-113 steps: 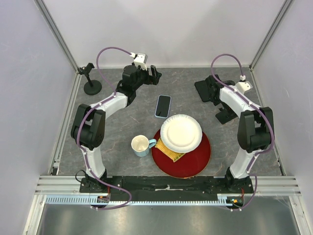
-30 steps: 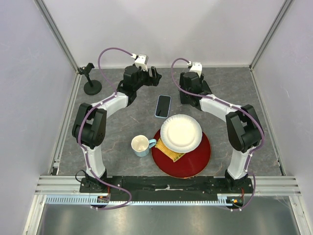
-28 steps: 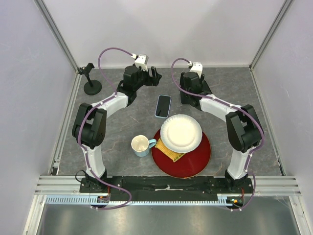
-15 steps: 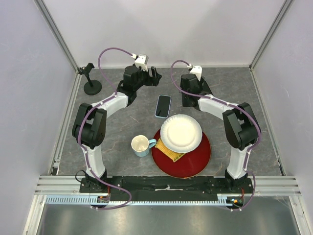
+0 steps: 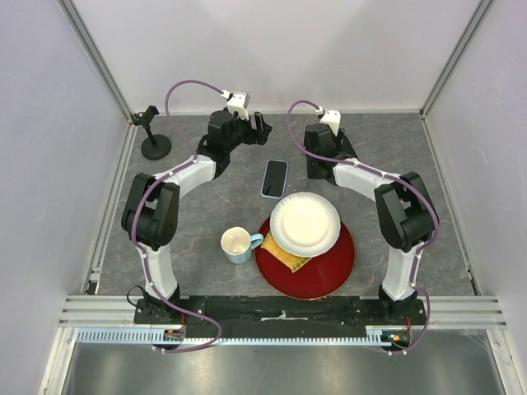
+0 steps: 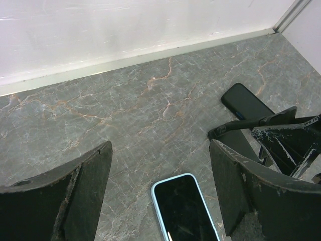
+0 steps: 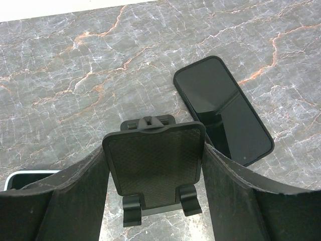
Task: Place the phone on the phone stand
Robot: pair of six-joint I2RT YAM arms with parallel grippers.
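While both arms stood over the far half of the table (image 5: 206,206), the placing itself was not yet done: the phone lay flat and the stand carried nothing. At the far left a small black post on a round base (image 5: 154,146) stood in the corner, well apart from either arm. Nearer the bases sat a mug (image 5: 236,243), untouched.

The left gripper (image 6: 160,145) hovered with its jaws spread wide and nothing in them. The phone (image 6: 184,211), face up in a light blue case, lay on the table under the gap between its fingers (image 6: 65,201), touched by neither. I took this as the phone meant, since that claw was lined up over it.

To the right, a white paper plate (image 5: 305,222) rested on a red plate (image 5: 329,263), near the phone but no part of the job. Further right, the right gripper (image 7: 154,148) had its jaws drawn in on the phone stand (image 7: 155,168), apparently pressed against the edges of its back plate, the stand upright on the table. Just beside it lay a second, dark phone (image 7: 223,113), flat, not on the stand.

What remained, by my reckoning, was nearly everything: closing on the blue-cased phone, lifting it, carrying it the short way right and setting it on the steadied stand.
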